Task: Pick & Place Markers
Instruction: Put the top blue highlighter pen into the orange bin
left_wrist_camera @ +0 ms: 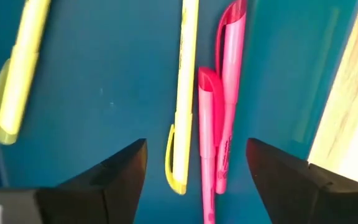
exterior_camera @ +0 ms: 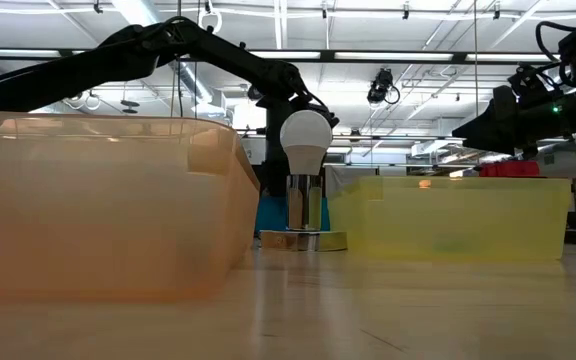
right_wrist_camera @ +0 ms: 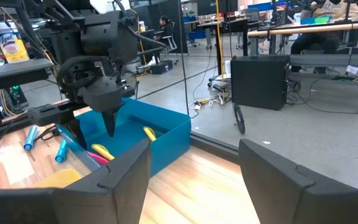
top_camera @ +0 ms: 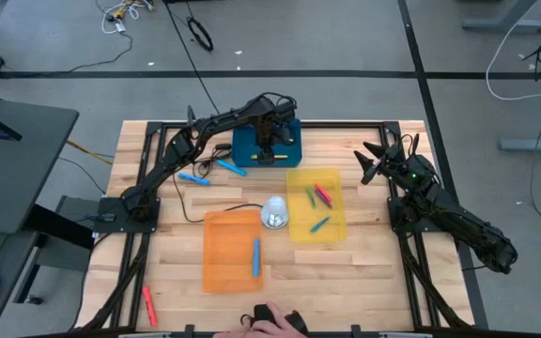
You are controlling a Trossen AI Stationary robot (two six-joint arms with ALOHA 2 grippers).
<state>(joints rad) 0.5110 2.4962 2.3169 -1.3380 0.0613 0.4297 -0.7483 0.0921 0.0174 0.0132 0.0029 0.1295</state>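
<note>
Directly below open left pincer point(left_wrist_camera: 194, 168): markers point(left_wrist_camera: 211, 124).

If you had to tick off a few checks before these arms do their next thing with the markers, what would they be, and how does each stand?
1. Left end effector open over the blue tray: ok.
2. Nothing between its fingers; pink markers and yellow markers lie on the tray floor: ok.
3. Right end effector open, empty, parked at the table's right edge: ok.
4. Loose markers left on the table: two blue ones beside the blue tray, a red one near the front left corner: not ok.
5. Markers sorted by colour: cannot tell.
</note>
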